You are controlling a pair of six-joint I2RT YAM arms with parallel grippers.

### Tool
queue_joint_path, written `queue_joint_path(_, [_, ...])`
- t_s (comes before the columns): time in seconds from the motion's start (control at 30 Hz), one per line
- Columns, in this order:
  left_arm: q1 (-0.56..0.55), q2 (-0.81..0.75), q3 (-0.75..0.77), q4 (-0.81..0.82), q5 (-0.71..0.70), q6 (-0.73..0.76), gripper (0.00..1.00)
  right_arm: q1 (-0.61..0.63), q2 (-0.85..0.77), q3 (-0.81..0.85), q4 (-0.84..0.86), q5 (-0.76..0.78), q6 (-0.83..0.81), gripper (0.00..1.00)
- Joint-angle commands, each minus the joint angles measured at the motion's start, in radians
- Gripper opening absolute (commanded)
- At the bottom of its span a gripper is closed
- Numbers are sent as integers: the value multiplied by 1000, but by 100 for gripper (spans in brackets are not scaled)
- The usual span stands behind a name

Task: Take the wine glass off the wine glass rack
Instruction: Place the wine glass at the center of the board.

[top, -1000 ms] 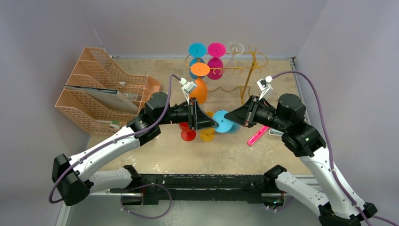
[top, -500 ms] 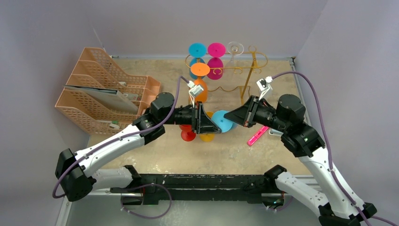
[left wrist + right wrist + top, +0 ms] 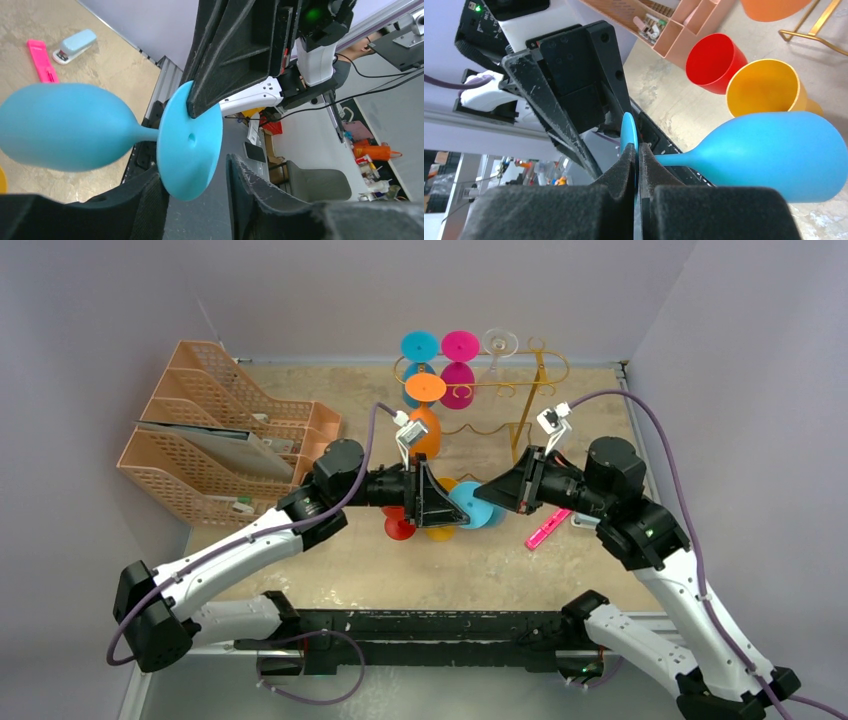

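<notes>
The light blue wine glass is already clear of the wine glass rack, which stands well apart at the back of the table. The glass is held in the air between the two arms, hanging upside down with its stem, the long axis, about upright.

The right gripper is clamped on the rim of the round foot, which shows edge-on between its pads. From there the stem runs down to the bowl, which hangs above a red glass and a yellow glass standing on the table.

The flat underside of the foot faces up and the bowl points away from it. The left gripper is partly open, one finger on each side of the foot's edge and not closed on it. The left arm is therefore the one placed to take the foot, most likely by closing across the disc.
</notes>
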Motion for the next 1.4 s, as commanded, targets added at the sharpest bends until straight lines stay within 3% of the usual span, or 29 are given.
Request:
queue_joint_path(0.0, [-5, -49, -25, 116, -13, 6, 34, -1, -20, 30, 56, -75, -20, 0])
queue_joint_path(0.23, [-5, -38, -35, 136, 9, 11, 0, -1, -29, 37, 62, -60, -42, 0])
queue_joint_path(0.4, [-5, -6, -62, 297, 110, -32, 0, -1, -31, 72, 94, -187, -66, 19])
queue_joint_path(0.57, [-14, 80, -59, 470, 210, -111, 0, -1, -78, 92, 4, -133, -140, 50])
queue_joint_path(0.67, [-38, 76, -71, 511, 219, -59, 0, -1, -111, 93, -22, -44, -181, 61])
queue_joint_path(0.73, [-56, 39, -76, 434, 202, 50, 0, -1, -131, 102, -68, 72, -217, 69])
queue_joint_path(0.87, [-94, -41, -28, 125, 156, 309, 0, -1, -148, 103, -156, 281, -259, 78])
queue_joint_path(1.0, [-98, -83, -3, -88, 127, 465, 0, -1, -111, 116, -227, 382, -238, 83])
queue_joint_path(1.17, [-103, -173, -60, -150, 74, 619, 0, -1, -22, 154, -279, 327, -243, 90])
queue_joint_path(1.37, [-105, -264, -85, -279, 36, 788, 0, -4, 21, 125, -167, 131, -207, 93])
